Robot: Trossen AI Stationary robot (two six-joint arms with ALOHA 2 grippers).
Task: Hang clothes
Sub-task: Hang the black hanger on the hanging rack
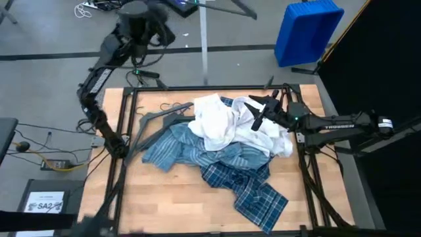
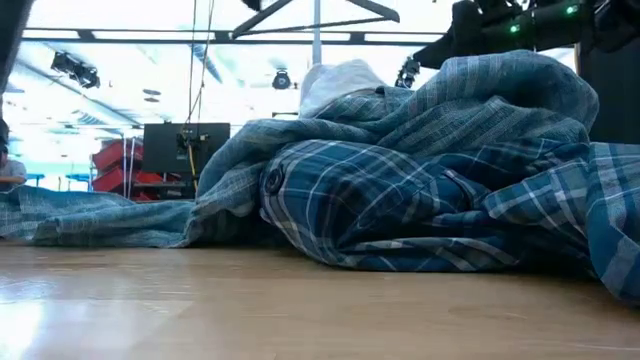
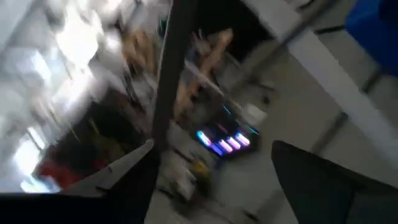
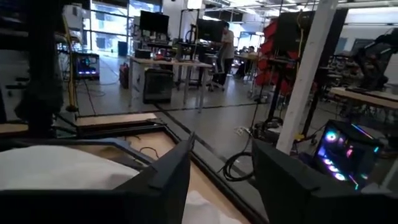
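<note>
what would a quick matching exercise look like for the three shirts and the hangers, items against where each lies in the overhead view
Items:
1. white shirt
2. striped shirt
3. plaid shirt
4. hangers

Places:
A. bare wood at the pile's far left
B. top of the pile, beside the right gripper
C. near edge, lower right
D. left side of the pile

Pairs: 1-B, 2-D, 3-C, 4-A

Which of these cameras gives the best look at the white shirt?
The high view: the white shirt lies mostly visible on top of the pile, over the striped shirt and plaid shirt. The low view shows only a white peak behind the other clothes. The right wrist view catches a near edge; the left wrist view shows none.
</note>
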